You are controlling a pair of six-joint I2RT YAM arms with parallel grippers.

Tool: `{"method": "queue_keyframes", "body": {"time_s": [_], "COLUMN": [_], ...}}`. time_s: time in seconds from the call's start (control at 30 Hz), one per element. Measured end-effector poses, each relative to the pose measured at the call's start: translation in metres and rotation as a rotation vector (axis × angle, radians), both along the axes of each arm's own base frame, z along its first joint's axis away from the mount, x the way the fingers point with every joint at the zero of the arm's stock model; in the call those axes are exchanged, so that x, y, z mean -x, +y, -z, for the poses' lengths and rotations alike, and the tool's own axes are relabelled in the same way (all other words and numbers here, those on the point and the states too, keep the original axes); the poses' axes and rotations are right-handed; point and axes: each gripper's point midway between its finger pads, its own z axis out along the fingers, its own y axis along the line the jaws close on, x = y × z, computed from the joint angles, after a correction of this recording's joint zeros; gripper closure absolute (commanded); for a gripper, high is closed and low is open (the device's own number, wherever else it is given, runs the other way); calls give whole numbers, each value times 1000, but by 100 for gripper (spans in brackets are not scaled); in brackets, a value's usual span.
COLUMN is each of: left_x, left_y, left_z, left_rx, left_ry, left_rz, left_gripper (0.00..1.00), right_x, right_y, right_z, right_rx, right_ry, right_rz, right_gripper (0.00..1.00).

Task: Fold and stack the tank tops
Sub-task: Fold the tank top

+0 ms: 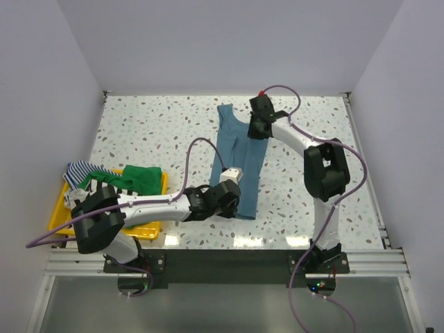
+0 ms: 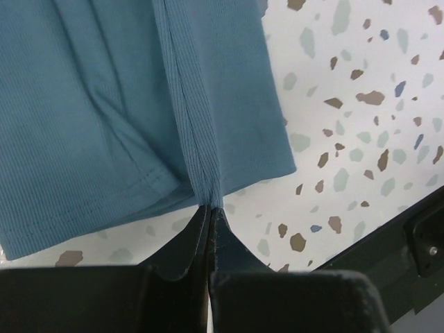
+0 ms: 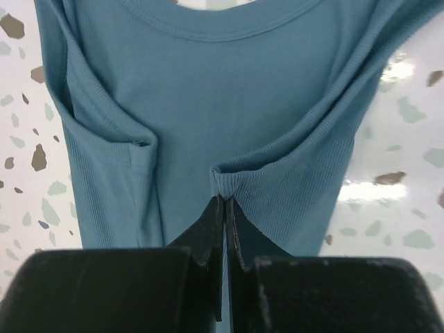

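Note:
A teal-blue tank top [image 1: 239, 156] lies lengthwise down the middle of the speckled table, folded narrow. My left gripper [image 1: 232, 186] is shut on its near hem; the left wrist view shows the ribbed cloth [image 2: 201, 159] pinched at the tips of my left gripper [image 2: 209, 206]. My right gripper [image 1: 258, 126] is shut on the far end by the armhole, and in the right wrist view my right gripper [image 3: 225, 198] holds a bunched edge of the top [image 3: 208, 90] below the scooped neck. More tank tops, a green one [image 1: 135, 177] and a striped one [image 1: 82, 170], are heaped at the left.
A yellow tray [image 1: 154, 225] under the heap sits at the table's near left corner. White walls close in the table on three sides. The metal rail [image 1: 229, 262] with both arm bases runs along the near edge.

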Motion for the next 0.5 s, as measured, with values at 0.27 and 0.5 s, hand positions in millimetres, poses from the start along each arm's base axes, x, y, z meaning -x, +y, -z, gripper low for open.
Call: {"method": "queue_keyframes", "body": {"time_s": [0.27,0.5], "left_x": [10,12], "left_y": [21,22], "left_z": [18,20], "left_rx": [-28,-31], "left_ry": [32,39], "left_rz": [-23,-26], "left_gripper": [100,100], "right_x": [5,7], "right_y": [40,41], "right_z": [40,46], "right_rx": [50,74], "right_ry": [73,88], "right_rz": [-67,-66], "right_gripper": [100,100]}}
